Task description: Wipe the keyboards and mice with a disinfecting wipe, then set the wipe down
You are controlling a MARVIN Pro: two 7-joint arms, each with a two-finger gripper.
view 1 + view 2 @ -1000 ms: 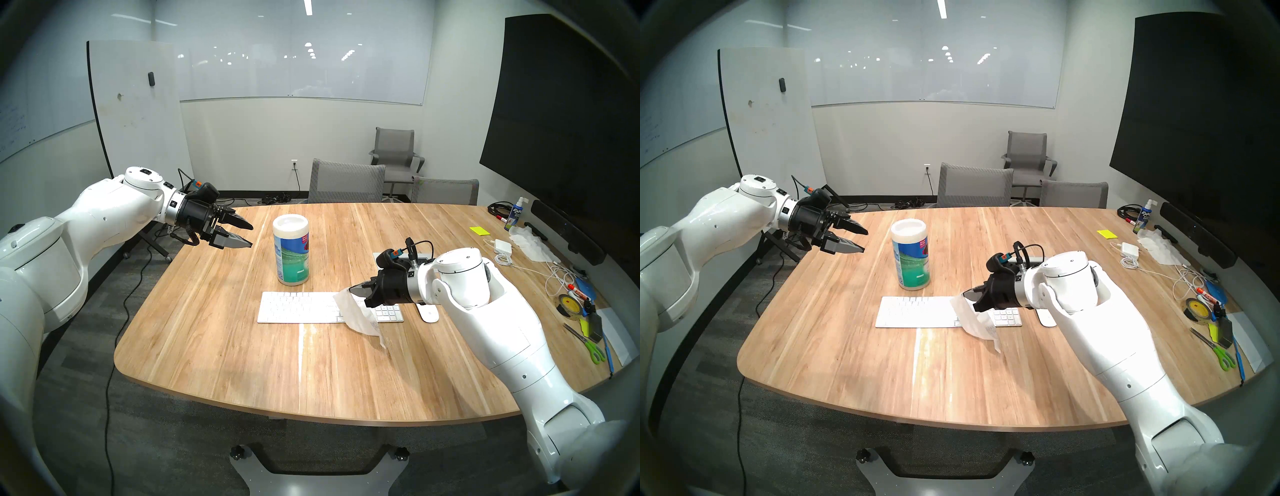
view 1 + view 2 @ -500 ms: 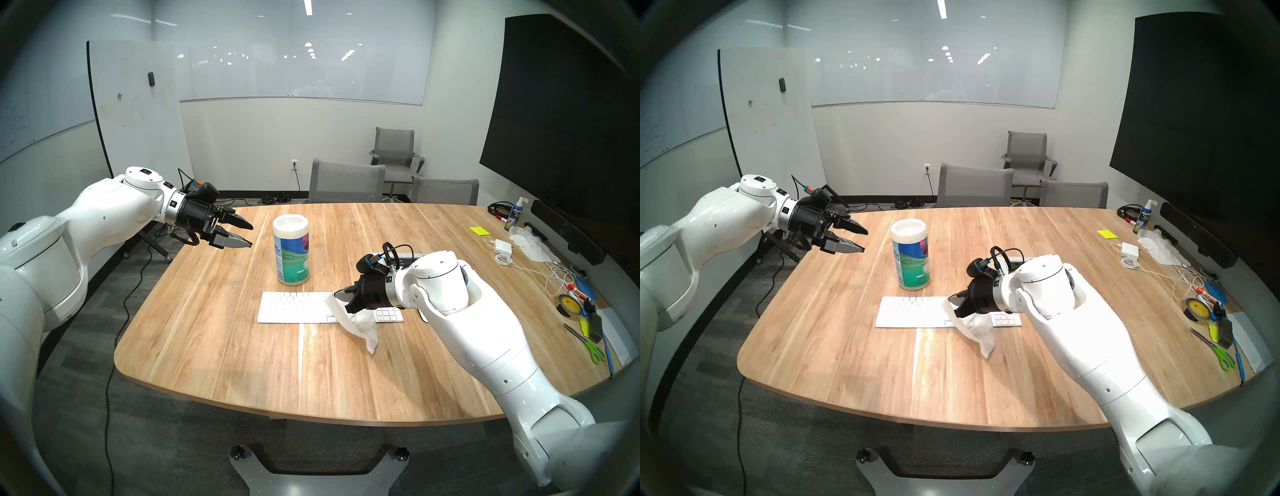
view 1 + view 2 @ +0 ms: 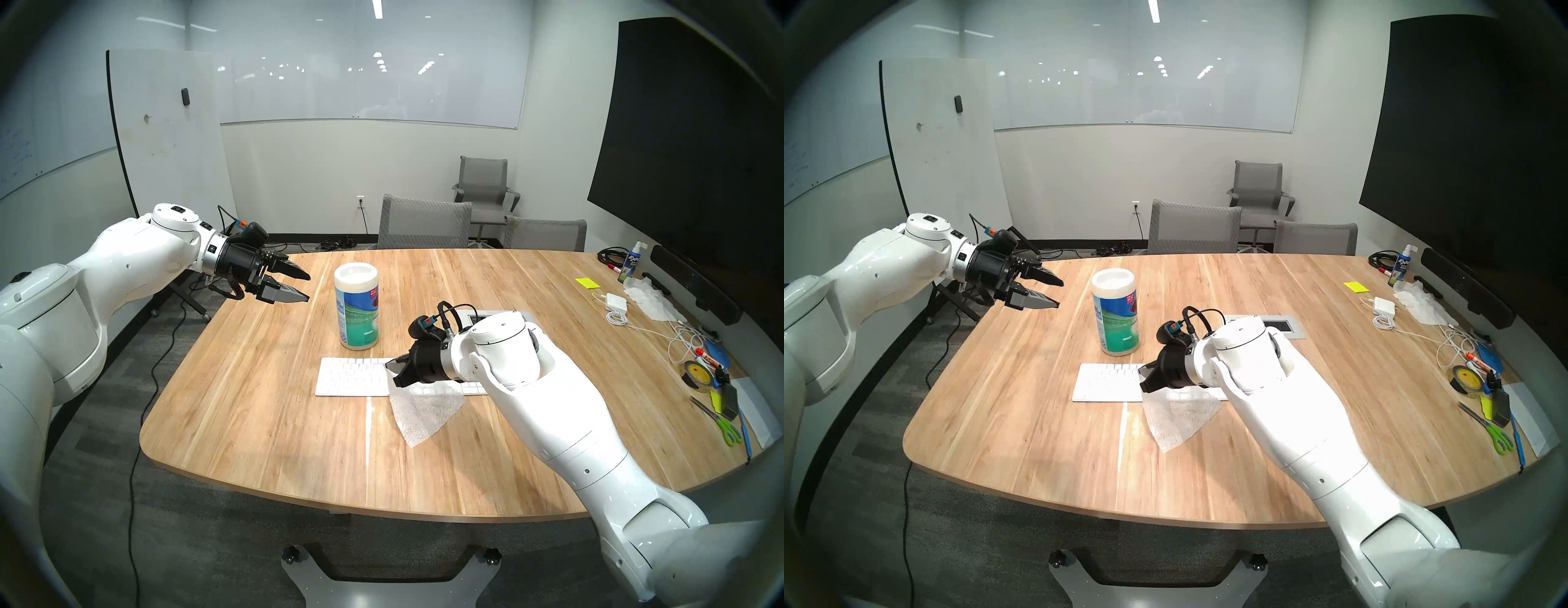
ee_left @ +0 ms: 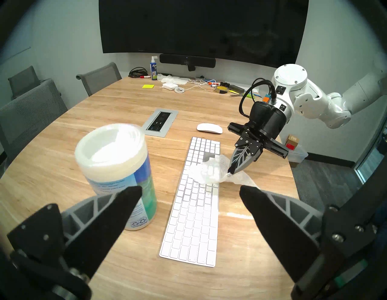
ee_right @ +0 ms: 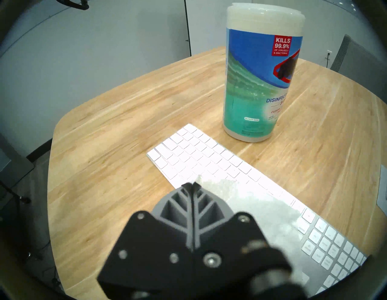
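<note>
White wipe pinched in shut R pincer, prob. brushing keyboard.

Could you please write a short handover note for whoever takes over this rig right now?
Right gripper: shut on the wipe, which drapes over the keyboard middle and front edge.
Left gripper: open, empty, in the air left of the wipes canister.
Mouse: on the table beyond the keyboard's number-pad end.
Done: wipe in hand, on the keyboard.
Left: finish keyboard, wipe mouse, set the wipe down.
</note>
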